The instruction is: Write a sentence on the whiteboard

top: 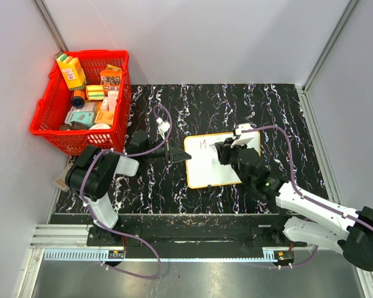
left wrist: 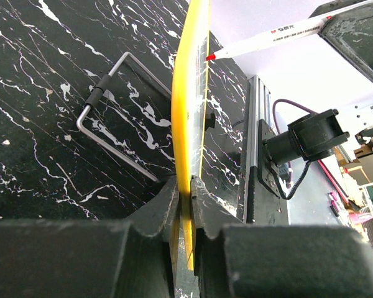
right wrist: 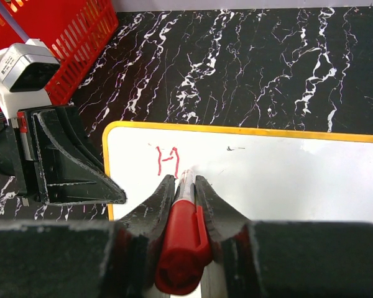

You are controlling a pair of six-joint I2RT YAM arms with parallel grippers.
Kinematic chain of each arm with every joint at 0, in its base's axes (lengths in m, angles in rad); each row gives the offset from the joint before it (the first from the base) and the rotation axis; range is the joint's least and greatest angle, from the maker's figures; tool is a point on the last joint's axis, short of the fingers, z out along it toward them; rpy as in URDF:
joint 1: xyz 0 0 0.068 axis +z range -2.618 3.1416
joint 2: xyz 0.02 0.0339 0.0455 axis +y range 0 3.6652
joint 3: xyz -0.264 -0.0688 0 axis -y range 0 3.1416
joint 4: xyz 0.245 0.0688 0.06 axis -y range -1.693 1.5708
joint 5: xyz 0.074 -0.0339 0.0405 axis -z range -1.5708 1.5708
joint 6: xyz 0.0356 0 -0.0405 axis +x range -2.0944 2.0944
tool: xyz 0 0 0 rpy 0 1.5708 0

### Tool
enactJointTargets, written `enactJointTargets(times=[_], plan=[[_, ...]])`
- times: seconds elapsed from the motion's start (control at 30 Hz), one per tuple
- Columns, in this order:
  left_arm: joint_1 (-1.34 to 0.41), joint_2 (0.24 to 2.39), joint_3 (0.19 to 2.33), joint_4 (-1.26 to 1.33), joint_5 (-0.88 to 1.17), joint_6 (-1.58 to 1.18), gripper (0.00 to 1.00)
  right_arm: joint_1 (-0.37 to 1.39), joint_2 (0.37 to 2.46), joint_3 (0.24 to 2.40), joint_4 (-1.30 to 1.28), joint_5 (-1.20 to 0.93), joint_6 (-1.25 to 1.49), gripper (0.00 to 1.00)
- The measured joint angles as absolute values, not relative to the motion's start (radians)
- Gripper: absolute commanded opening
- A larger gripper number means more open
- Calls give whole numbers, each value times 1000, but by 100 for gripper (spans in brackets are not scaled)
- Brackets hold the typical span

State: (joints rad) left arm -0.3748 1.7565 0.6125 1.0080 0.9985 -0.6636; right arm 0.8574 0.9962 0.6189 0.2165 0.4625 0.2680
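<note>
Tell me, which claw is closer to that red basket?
Left. The left gripper clamps the whiteboard at its edge toward the basket; the right gripper holds a marker over the board, farther from the basket.

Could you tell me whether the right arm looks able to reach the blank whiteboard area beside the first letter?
Probably yes: the right claw holds the marker with its tip beside the red letter, and the whiteboard to that letter's right is mostly bare. The left claw only grips the board's left edge.
</note>
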Motion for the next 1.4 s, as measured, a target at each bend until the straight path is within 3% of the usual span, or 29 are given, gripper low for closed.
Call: enactJointTargets(times=[1.4], plan=[[-378, 1757, 612, 1011, 998, -664, 0, 843, 1030, 618, 244, 400, 293, 0]])
